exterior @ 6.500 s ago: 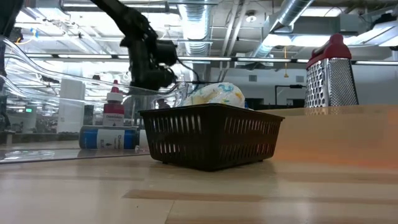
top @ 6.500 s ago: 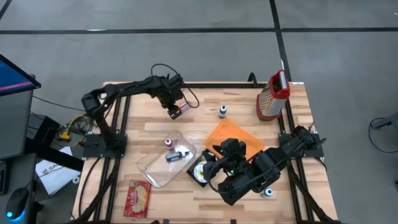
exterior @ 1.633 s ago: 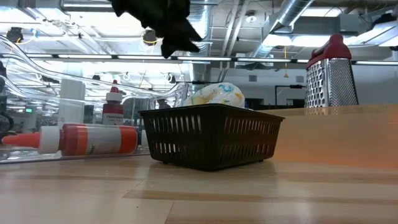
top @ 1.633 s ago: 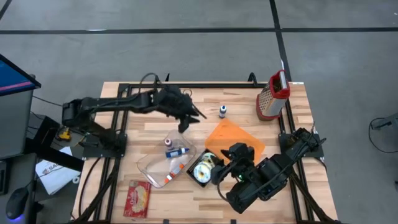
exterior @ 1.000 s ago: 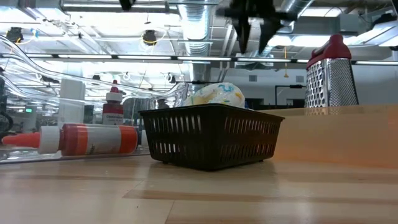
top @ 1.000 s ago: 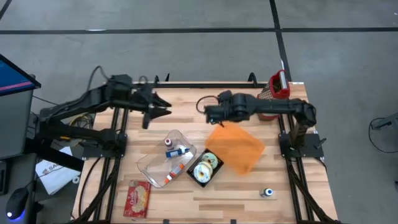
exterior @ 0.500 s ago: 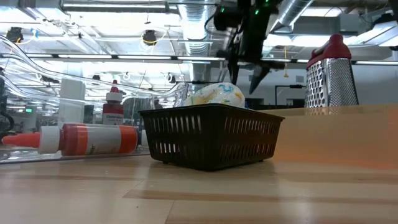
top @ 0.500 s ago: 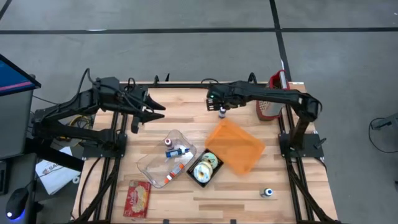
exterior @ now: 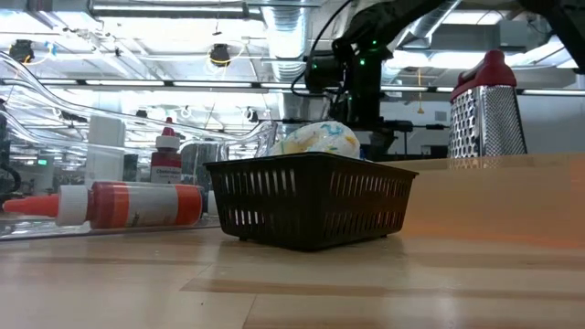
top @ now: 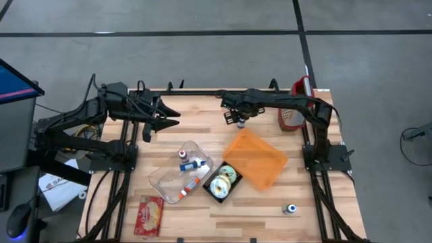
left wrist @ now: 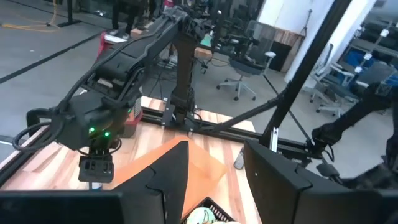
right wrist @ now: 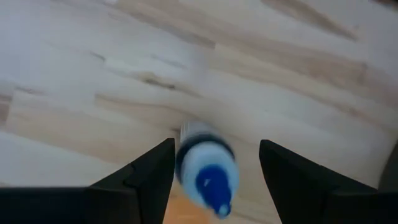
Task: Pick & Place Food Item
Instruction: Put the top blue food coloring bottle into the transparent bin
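A small white bottle with a blue cap (right wrist: 208, 170) stands upright on the wooden table (top: 202, 115) near its far edge. My right gripper (top: 237, 120) hangs just above it, pointing steeply down and open. One finger stands on either side of the bottle, with a gap showing on both sides. My left gripper (top: 170, 122) is open and raised over the far left of the table, with nothing between its fingers (left wrist: 168, 180). A black mesh basket (exterior: 311, 196) near the table's middle holds two round donuts, one whitish and one green (exterior: 317, 139).
A clear tray (top: 177, 174) with an orange-capped tube and small bottles lies left of the basket. An orange mat (top: 258, 159) lies right of it. A metal grater (top: 294, 109) stands at the far right corner. A red packet (top: 149, 214) and a small bottle (top: 290, 209) lie near the front edge.
My right gripper has swung toward the table's far edge and come down over the small blue-capped bottle, tipping more steeply downward. Its fingers now stand around the bottle. The bottle has not moved.
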You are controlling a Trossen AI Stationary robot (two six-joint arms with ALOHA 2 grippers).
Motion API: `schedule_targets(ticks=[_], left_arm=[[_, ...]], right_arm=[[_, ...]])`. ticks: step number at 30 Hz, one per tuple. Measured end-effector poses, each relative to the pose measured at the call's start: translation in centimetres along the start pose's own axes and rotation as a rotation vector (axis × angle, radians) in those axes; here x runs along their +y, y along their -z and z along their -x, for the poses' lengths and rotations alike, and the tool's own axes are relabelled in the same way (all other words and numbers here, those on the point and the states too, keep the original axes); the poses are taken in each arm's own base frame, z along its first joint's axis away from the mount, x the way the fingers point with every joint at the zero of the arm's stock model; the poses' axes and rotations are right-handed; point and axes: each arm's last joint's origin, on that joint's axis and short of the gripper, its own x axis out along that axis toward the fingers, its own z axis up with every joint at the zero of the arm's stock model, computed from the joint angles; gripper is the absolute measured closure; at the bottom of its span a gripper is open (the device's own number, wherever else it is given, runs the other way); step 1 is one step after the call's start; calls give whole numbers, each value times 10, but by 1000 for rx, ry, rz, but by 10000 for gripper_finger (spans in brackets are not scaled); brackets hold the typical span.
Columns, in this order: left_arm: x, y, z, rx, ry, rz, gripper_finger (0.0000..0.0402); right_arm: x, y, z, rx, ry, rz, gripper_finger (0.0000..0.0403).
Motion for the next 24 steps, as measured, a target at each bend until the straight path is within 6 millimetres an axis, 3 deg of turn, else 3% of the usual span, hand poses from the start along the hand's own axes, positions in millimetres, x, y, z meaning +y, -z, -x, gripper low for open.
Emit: schedule_targets(ticks=[4, 9, 19, 24], left_arm=[[0, -2, 0, -23, -7, 18, 252], [0, -2, 0, -31, -24, 44, 252], [1, -3, 0, -32, -28, 73, 252], [1, -2, 0, -32, -28, 85, 252]], right_arm=[[-4, -6, -1, -18, 3, 19, 189], [-5, -8, -1, 3, -28, 26, 234], [3, 0, 2, -20, -30, 71, 305], [6, 4, 5, -48, -3, 91, 360]])
